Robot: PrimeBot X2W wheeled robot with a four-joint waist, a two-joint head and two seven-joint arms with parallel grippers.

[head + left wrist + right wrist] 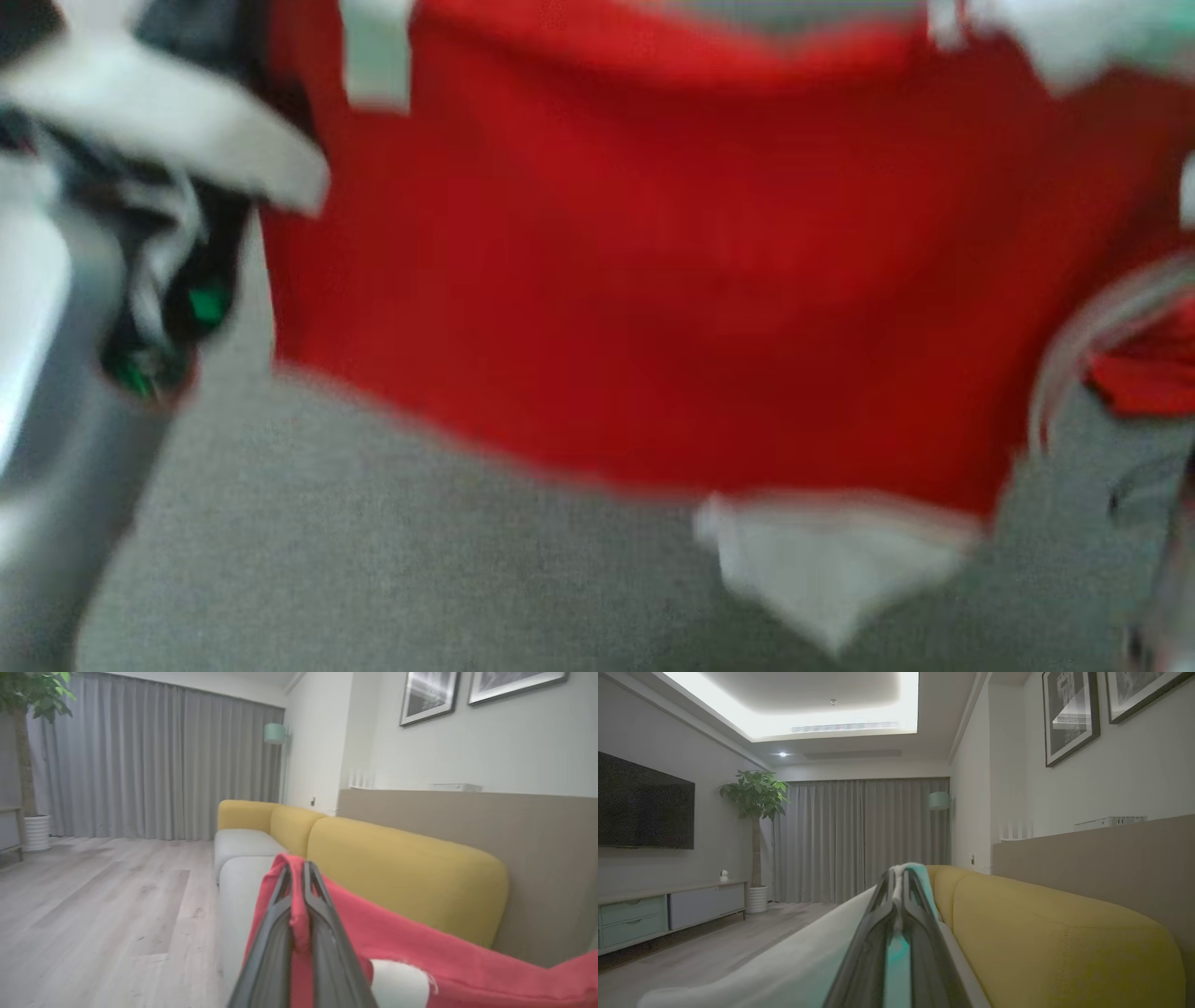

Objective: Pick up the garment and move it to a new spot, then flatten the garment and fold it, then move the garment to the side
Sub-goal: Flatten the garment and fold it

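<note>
Item inspected: the red garment (653,280), held up and spread wide above the grey seat of the sofa (402,868). A white patch sits at its lower hem (the head view is blurred, so contact with the seat cannot be determined). The left gripper (297,870) has its fingers clamped on a red edge of the garment, in front of the sofa's yellow backrest. The right gripper (900,875) has its fingers clamped on the garment's white-and-teal trim, alongside the same backrest.

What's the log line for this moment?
stage: garment lifted | left hand: shut on garment | right hand: shut on garment | garment: hanging spread above sofa seat | head view: blurred
</note>
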